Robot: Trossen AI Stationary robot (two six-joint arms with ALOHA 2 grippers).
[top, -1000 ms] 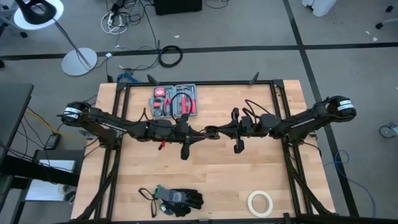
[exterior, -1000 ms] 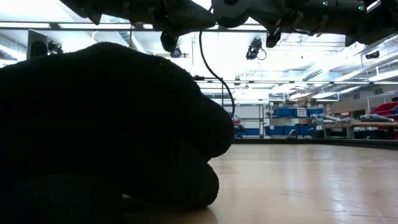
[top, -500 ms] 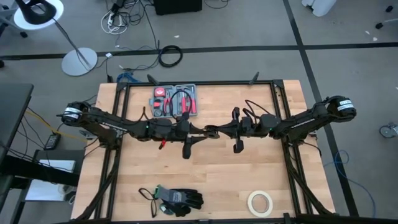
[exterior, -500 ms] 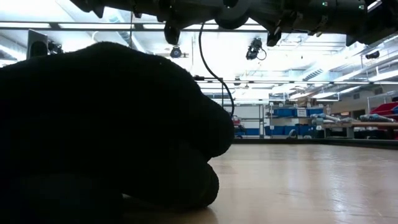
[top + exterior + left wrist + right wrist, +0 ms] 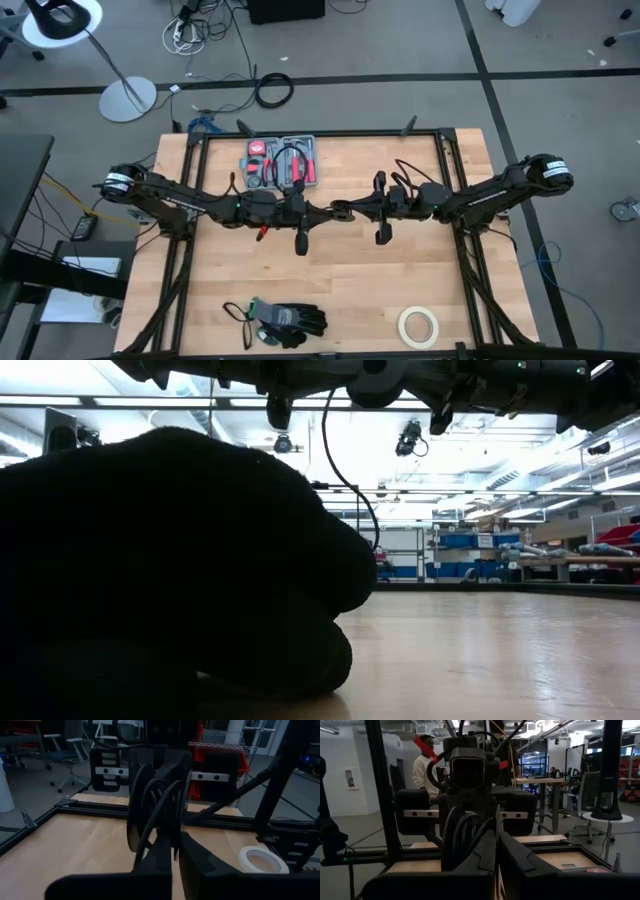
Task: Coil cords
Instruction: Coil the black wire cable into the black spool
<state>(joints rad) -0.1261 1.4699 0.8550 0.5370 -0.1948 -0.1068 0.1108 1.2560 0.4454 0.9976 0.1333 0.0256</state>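
Observation:
The cord is a black coil [image 5: 155, 805], also seen edge-on in the right wrist view [image 5: 462, 835]. It hangs upright in the air above the middle of the table. My left gripper [image 5: 325, 213] and my right gripper [image 5: 347, 210] meet there tip to tip, both level and both shut on the coil. A loose tail of the cord [image 5: 345, 470] hangs down from them in a long curve, clear of the table. My left gripper [image 5: 175, 845] pinches the lower rim of the coil [image 5: 167, 837] between its two fingers, level, from the table's left. The coil stands upright above the fingers, lifted clear. My right gripper [image 5: 497, 845] pinches the coil's lower rim [image 5: 485, 842] between its two fingers, level, from the table's right. The coil's turns rise upright above the fingers.
A tool case [image 5: 281, 163] lies open at the far side of the table. Black gloves [image 5: 285, 320] lie at the near edge and fill the left of the low view. A roll of tape [image 5: 419, 325] lies near right. A person [image 5: 425, 770] stands beyond the table.
My left gripper has shut its fingers further on the coil. My right gripper has kept its hold, and the coil has stayed in the air between them.

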